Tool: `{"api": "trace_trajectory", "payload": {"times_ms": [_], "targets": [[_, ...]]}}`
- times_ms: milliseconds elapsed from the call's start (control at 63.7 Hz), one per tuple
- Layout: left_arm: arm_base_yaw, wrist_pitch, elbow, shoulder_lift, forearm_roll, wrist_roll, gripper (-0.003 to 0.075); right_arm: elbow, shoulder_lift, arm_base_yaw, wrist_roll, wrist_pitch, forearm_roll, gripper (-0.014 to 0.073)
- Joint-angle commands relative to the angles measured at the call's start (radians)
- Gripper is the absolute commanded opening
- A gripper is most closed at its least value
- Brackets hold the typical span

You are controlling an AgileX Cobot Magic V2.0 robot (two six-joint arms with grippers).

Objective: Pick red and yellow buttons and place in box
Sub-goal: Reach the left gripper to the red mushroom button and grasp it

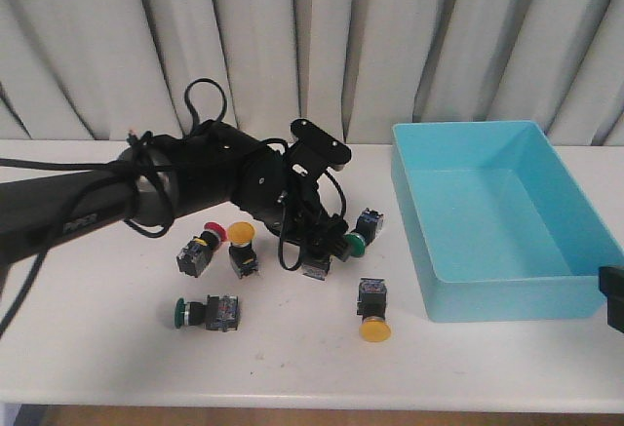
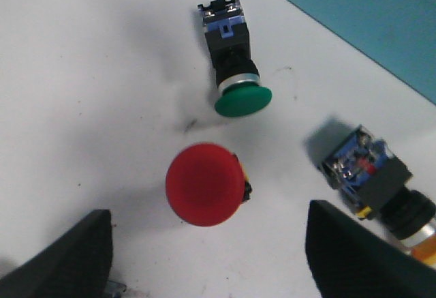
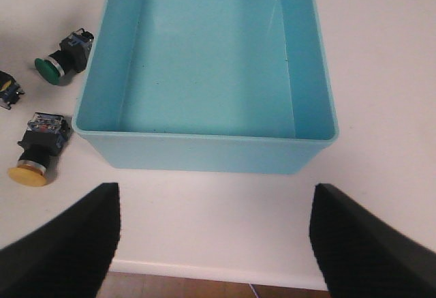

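We've got the left gripper (image 2: 208,257) angled down over the red button (image 2: 204,184), fingers apart; right gripper (image 3: 214,243) spread too, blue box (image 3: 204,151) empty.

Left claw (image 2: 208,250) spread wide, pointing down; right claw (image 3: 214,243) spread, held high at edge.

- The white worktop (image 1: 292,348) carries a turquoise box (image 1: 507,294) on its right part.
- Left of the box lie scattered buttons: a yellow-capped one (image 1: 373,311) nearest the front edge, a green one (image 1: 207,312) lying on its side, a red one (image 1: 199,249), another yellow one (image 1: 242,248), and a green one (image 1: 361,235) just beside the box.
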Motion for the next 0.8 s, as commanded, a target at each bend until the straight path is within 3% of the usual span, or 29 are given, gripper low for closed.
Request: {"api": "trace_trajectory", "payload": {"times_ms": [0,267,424,612,628,785], "targets": [[-0.005,0.019,-0.100,0.005,-0.008,-0.038,0.0554,-0.029,0.003,-0.006,-0.009,-0.058,-0.007,0.0548],[-0.005,0.056,-0.217,0.134,-0.007,-0.061,0.0553,-0.029,0.003,-0.006,-0.009,-0.058,-0.007,0.0548],[-0.005,0.042,-0.224,0.164,0.004,-0.104,0.0512,-0.029,0.003,-0.006,-0.009,-0.059,-0.007,0.0548],[-0.005,0.036,-0.224,0.168,0.004,-0.103,0.0370,-0.029,0.003,-0.006,-0.009,-0.059,-0.007,0.0548],[-0.005,0.061,-0.225,0.161,0.004,-0.101,0.0207,-0.029,0.003,-0.006,-0.009,-0.059,-0.007,0.0548],[-0.005,0.093,-0.225,0.119,0.009,-0.100,0.0164,-0.029,0.003,-0.006,-0.009,-0.059,-0.007,0.0548]]}}
